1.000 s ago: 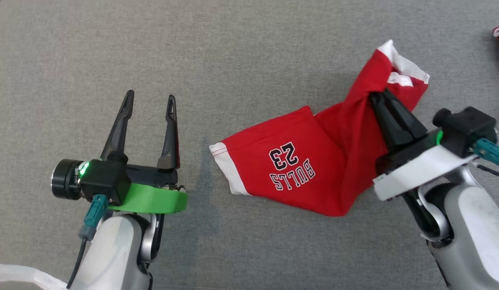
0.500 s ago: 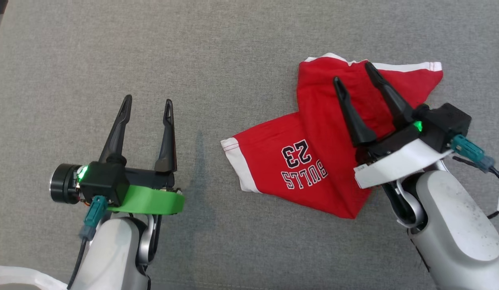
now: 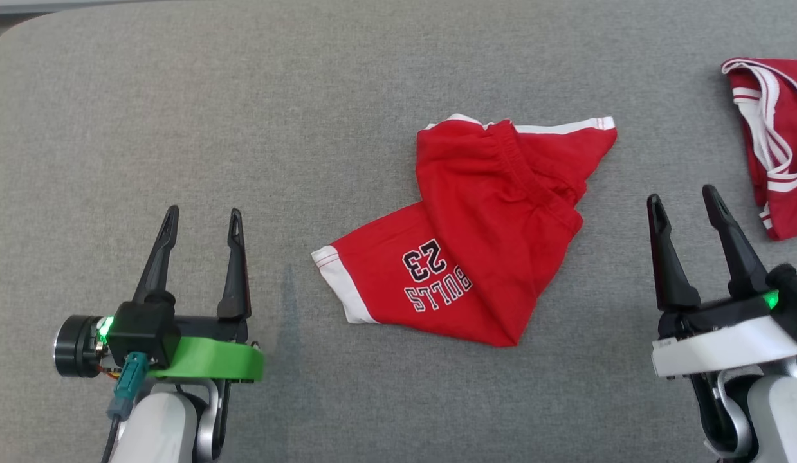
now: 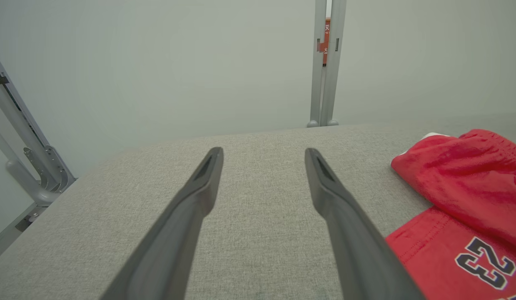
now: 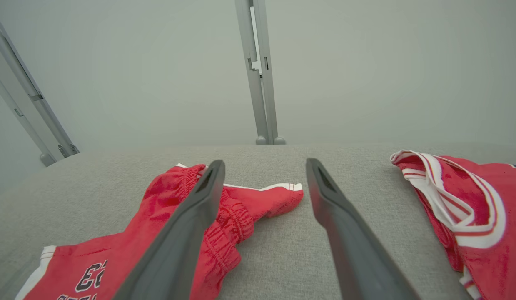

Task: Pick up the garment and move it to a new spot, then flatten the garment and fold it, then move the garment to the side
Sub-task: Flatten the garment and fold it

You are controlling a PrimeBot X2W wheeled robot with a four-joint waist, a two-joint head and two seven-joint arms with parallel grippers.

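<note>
The garment (image 3: 475, 225) is a pair of red shorts with white hems and "BULLS 23" in dark letters. It lies crumpled on the grey surface, one leg folded over the other, with the waistband showing on top. My right gripper (image 3: 682, 195) stands open to its right, apart from the cloth, with nothing between its fingers. My left gripper (image 3: 204, 212) is open to the garment's left, also apart from it. In the left wrist view the garment (image 4: 462, 196) lies right of my left gripper (image 4: 262, 151). In the right wrist view my right gripper (image 5: 264, 162) looks past the garment (image 5: 95, 258).
A second red piece of clothing with white stripes (image 3: 778, 148) lies at the far right, close to my right gripper; it also shows as the striped cloth (image 5: 470, 200). The grey padded table (image 3: 179, 96) ends in a rounded corner at the upper left. Metal posts stand beyond the far edge.
My right gripper opened, let go of the garment and drew back to the right. The cloth dropped onto the table. The head camera has shifted too.
</note>
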